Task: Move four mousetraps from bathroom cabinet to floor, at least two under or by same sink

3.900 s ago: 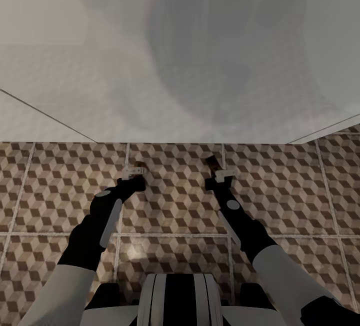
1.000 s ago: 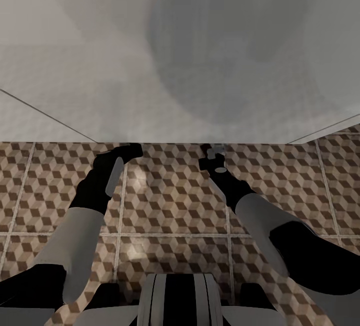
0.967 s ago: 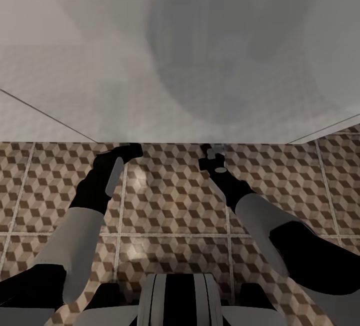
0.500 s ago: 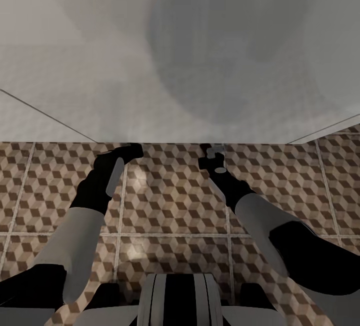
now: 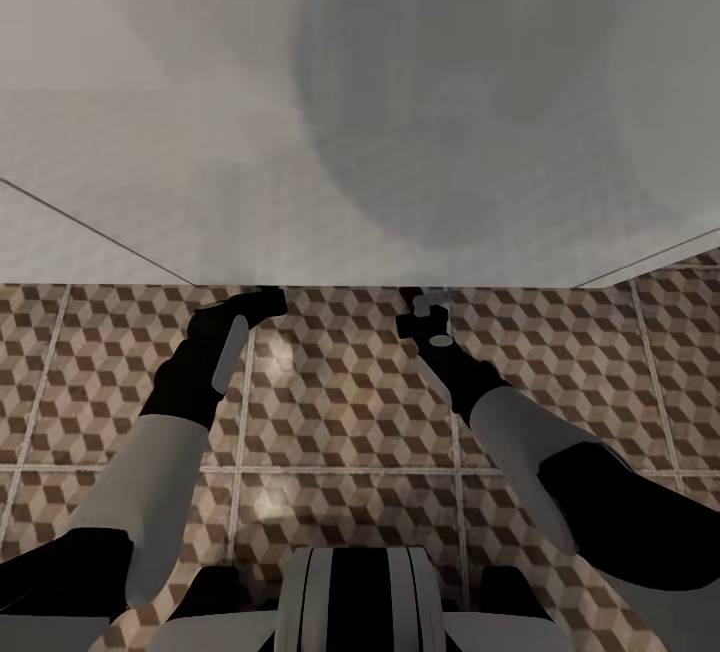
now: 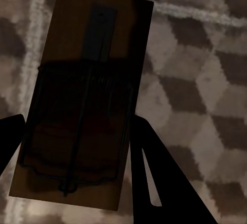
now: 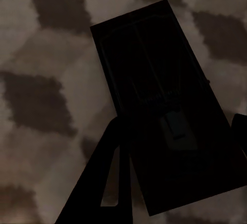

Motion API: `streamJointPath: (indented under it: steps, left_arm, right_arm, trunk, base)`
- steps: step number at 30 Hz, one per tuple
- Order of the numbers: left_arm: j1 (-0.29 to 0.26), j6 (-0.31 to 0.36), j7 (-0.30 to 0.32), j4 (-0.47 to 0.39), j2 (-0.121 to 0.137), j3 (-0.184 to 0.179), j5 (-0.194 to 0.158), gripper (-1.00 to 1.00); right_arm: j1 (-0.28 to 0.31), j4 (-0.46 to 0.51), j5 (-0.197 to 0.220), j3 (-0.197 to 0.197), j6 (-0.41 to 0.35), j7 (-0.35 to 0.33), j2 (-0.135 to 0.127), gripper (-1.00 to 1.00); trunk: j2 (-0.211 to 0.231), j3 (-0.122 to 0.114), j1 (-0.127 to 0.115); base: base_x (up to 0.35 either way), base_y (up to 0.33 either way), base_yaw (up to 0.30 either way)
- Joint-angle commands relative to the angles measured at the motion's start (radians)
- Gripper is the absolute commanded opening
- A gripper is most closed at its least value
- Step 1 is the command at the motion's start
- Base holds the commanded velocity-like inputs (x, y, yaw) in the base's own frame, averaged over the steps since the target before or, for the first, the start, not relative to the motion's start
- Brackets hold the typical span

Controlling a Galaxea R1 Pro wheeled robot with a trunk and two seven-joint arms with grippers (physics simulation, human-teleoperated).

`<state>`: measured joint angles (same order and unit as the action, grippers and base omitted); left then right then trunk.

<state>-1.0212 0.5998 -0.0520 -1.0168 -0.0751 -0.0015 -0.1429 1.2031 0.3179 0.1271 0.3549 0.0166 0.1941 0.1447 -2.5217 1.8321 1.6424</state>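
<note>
Since the frame of nearly four seconds ago both arms have reached forward from mid-floor to the foot of the white block; over the last second nothing has shifted. In the left wrist view a mousetrap (image 6: 85, 100) lies flat, a tan board with dark wire, in shadow between the two dark fingers (image 6: 154, 177) of the left gripper (image 6: 77, 147), on the bathroom floor (image 6: 206, 80). The fingers flank its long edges; whether they press it I cannot tell. In the right wrist view a second mousetrap (image 7: 164, 105) shows very dark, likewise between the fingers (image 7: 108, 183) of the right gripper (image 7: 175, 162); grip not determinable. In the head view the left gripper (image 5: 262, 300) and right gripper (image 5: 420, 307) sit at centre frame, at the lower edge of the white sink block (image 5: 350, 132), which fills the upper half. Cube-patterned tiles (image 5: 340, 402) cover the lower half.
</note>
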Motion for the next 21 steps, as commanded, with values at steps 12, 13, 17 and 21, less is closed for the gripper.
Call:
streamJointPath:
  steps: [12, 13, 17, 21]
  left_arm:
    - [0.000, 0.005, -0.003, 0.001, 0.000, -0.001, -0.008, -1.00]
    - [0.000, 0.005, -0.003, 0.001, 0.000, -0.002, -0.008, -1.00]
    - [0.000, 0.005, -0.003, 0.002, -0.001, -0.002, -0.008, -1.00]
    - [0.000, 0.004, -0.003, 0.031, -0.003, 0.001, -0.009, -1.00]
  right_arm:
    - [0.000, 0.000, 0.011, 0.009, 0.004, 0.007, 0.000, 1.00]
    - [0.000, 0.000, 0.011, 0.009, 0.004, 0.007, 0.000, 1.00]
    - [0.000, 0.000, 0.011, 0.009, 0.005, 0.007, 0.000, 1.00]
    - [0.000, 0.000, 0.011, 0.011, 0.019, 0.007, 0.001, 1.00]
  trunk:
    - [0.000, 0.000, 0.000]
    - [0.000, 0.000, 0.000]
    - [0.000, 0.000, 0.000]
    - [0.000, 0.000, 0.000]
  base:
    - [0.000, 0.000, 0.000]
    - [0.000, 0.000, 0.000]
    - [0.000, 0.000, 0.000]
    - [0.000, 0.000, 0.000]
